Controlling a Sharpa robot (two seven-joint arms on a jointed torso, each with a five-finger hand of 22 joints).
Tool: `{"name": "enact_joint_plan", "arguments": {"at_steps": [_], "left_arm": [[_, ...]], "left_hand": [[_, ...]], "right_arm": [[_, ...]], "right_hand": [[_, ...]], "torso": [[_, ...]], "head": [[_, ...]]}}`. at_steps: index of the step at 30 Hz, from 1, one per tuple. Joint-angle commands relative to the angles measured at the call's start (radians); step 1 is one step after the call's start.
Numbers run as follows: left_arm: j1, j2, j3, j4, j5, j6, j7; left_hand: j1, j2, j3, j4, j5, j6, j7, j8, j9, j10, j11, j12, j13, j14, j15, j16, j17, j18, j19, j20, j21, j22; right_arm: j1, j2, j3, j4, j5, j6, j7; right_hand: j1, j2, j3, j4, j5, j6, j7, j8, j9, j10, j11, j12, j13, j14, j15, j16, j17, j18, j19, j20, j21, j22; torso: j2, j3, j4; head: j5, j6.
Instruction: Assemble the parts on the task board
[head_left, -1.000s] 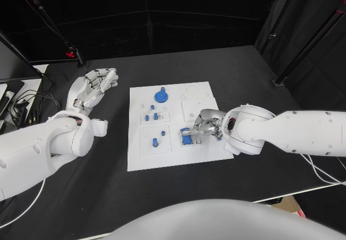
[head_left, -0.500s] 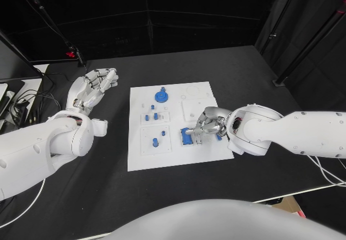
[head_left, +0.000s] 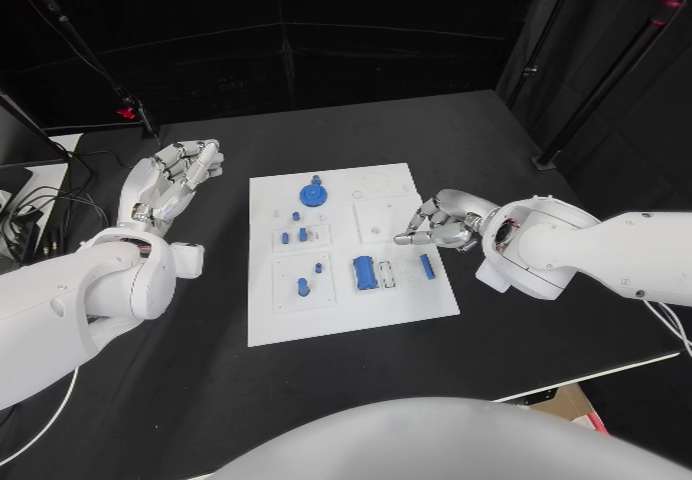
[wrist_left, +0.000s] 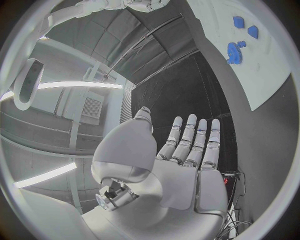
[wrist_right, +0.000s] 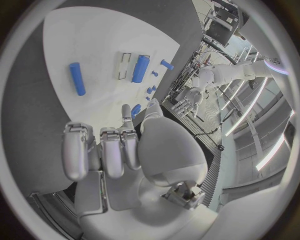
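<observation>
The right robot hand (head_left: 440, 224) hangs empty, fingers curled, over the task board's (head_left: 346, 305) right edge — the loose blue cylinder (head_left: 427, 265) lies just toward the robot from it, long axis running near-to-far. The left robot hand (head_left: 173, 175) rests open, well off.

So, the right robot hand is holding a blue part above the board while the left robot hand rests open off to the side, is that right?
Not quite: the right robot hand holds nothing; head and right wrist views show its curled fingers empty, with the blue parts lying on the board. The left robot hand is indeed open, off to the side.
</observation>
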Motion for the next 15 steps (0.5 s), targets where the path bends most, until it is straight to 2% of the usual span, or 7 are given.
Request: {"name": "enact_joint_plan", "arguments": {"at_steps": [1,5,7,13,15], "left_arm": [[0.001,0.002,0.001,-0.003,0.001,0.008,0.041],[0.001,0.004,0.001,-0.005,0.001,0.009,0.041],[0.001,0.004,0.001,-0.006,0.001,0.010,0.042],[0.000,0.003,0.001,-0.006,0.001,0.010,0.042],[0.000,0.003,0.001,-0.005,0.001,0.010,0.042]], "left_hand": [[0.001,0.010,-0.007,0.000,0.007,-0.007,0.135,0.005,-0.001,0.000,0.000,0.006,-0.001,-0.004,-0.002,0.004,-0.001,-0.010,-0.004,0.000,0.004,-0.001],[0.002,0.010,-0.007,0.000,0.007,-0.007,0.135,0.005,-0.001,0.000,0.000,0.006,-0.001,-0.003,-0.002,0.004,-0.002,-0.010,-0.004,0.000,0.004,-0.001],[0.002,0.010,-0.007,0.000,0.007,-0.007,0.135,0.005,-0.001,0.000,0.000,0.006,-0.001,-0.003,-0.002,0.004,-0.002,-0.010,-0.004,0.000,0.004,-0.001],[0.002,0.010,-0.007,0.000,0.007,-0.007,0.135,0.005,-0.001,0.000,0.000,0.006,-0.001,-0.003,-0.002,0.004,-0.002,-0.010,-0.004,0.000,0.004,-0.001],[0.002,0.010,-0.007,0.000,0.007,-0.007,0.135,0.005,-0.001,0.000,0.000,0.006,-0.001,-0.003,-0.002,0.004,-0.002,-0.010,-0.004,0.000,0.004,-0.001]], "right_arm": [[0.001,-0.021,0.000,0.001,-0.044,0.005,-0.013],[0.000,-0.045,-0.001,-0.004,-0.146,0.041,-0.122],[0.000,-0.049,-0.001,-0.008,-0.187,0.053,-0.158],[-0.001,-0.041,-0.001,-0.018,-0.290,0.117,-0.250],[-0.001,-0.037,-0.001,-0.017,-0.305,0.131,-0.264]], "right_hand": [[-0.020,0.011,-0.003,0.006,0.005,-0.009,0.003,0.016,0.003,0.104,0.011,0.002,0.263,0.103,0.009,0.002,0.263,-0.010,0.066,0.010,0.010,0.233],[-0.030,0.020,-0.005,0.005,0.005,-0.005,0.003,0.037,0.009,0.104,0.011,0.002,0.263,0.103,0.011,0.002,0.263,-0.011,0.068,0.012,0.013,0.235],[-0.033,0.019,-0.008,0.005,0.005,-0.005,0.002,0.044,0.011,0.104,0.011,0.002,0.263,0.103,0.012,0.002,0.263,-0.011,0.069,0.013,0.016,0.236],[-0.039,0.012,-0.015,0.005,0.003,-0.014,0.000,0.056,0.013,0.104,0.009,0.002,0.263,0.103,0.014,0.002,0.263,-0.011,0.068,0.015,0.014,0.235],[-0.040,0.012,-0.016,0.004,0.004,-0.021,0.001,0.057,0.012,0.104,0.010,0.002,0.263,0.103,0.015,0.002,0.263,-0.011,0.068,0.015,0.014,0.235]], "torso": [[0.001,0.0003,-0.0056],[0.000,0.0009,-0.0002],[0.000,0.0010,-0.0008],[0.001,0.0027,-0.0033],[0.002,0.0026,-0.0019]], "head": [[-0.009,0.000],[-0.026,0.000],[-0.031,0.000],[-0.029,0.000],[-0.032,0.000]]}}
